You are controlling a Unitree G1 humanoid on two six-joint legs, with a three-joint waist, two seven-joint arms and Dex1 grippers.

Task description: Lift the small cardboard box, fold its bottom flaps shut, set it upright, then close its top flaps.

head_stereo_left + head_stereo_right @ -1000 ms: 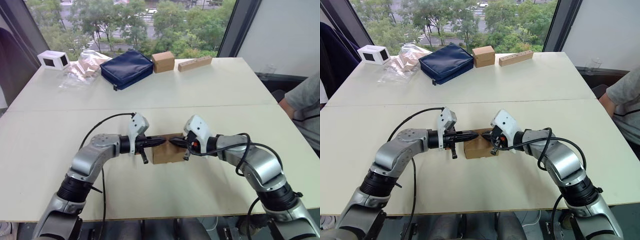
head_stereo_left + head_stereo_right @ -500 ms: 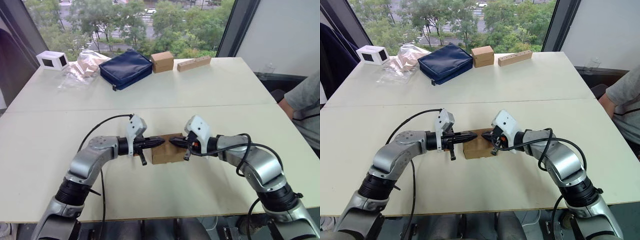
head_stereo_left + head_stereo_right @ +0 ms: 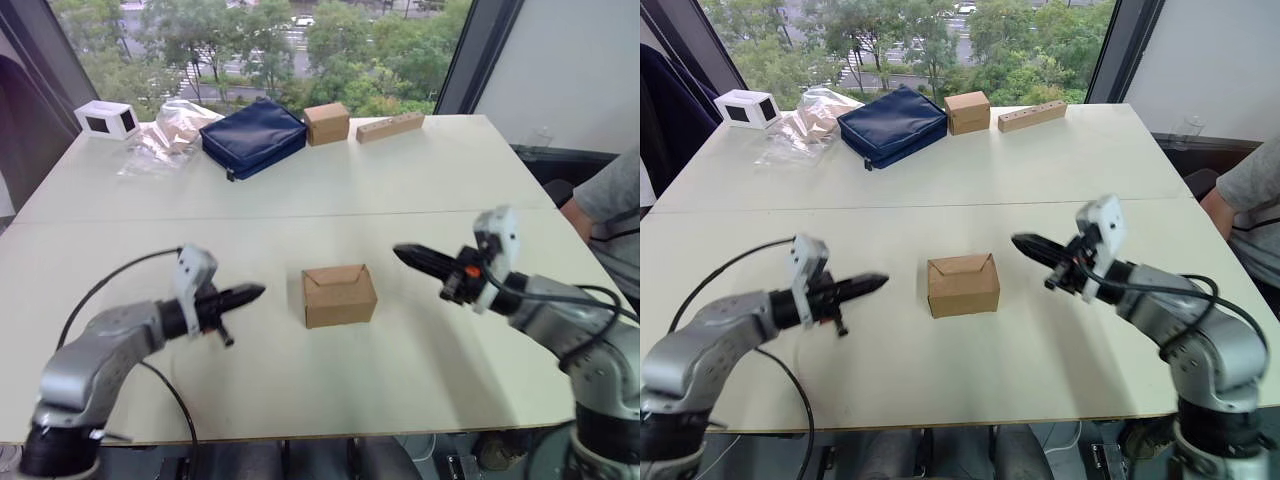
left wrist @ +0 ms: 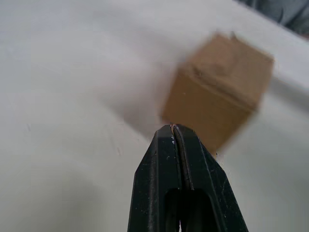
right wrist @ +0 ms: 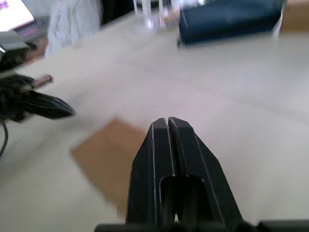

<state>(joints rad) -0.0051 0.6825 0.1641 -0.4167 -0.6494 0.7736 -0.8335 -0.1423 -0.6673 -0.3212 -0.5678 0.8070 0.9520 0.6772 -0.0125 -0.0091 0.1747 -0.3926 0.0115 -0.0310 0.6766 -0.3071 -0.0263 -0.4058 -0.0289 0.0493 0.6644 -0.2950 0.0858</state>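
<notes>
The box (image 3: 339, 295) stood upright mid-table (image 3: 420, 180), top flaps (image 3: 335, 277) folded shut, contents hidden; the left end effector (image 3: 252, 293) hovered at its 9 o'clock, fingers pressed together and empty; the right end effector (image 3: 404, 254), likewise closed, at its 3 o'clock, both apart from it.

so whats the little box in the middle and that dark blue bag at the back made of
The small cardboard box looks like plain brown cardboard, matte and unprinted, with folded top flaps meeting in a seam. The dark blue bag seems to be soft woven fabric, judging by its slumped, creased surface.
</notes>
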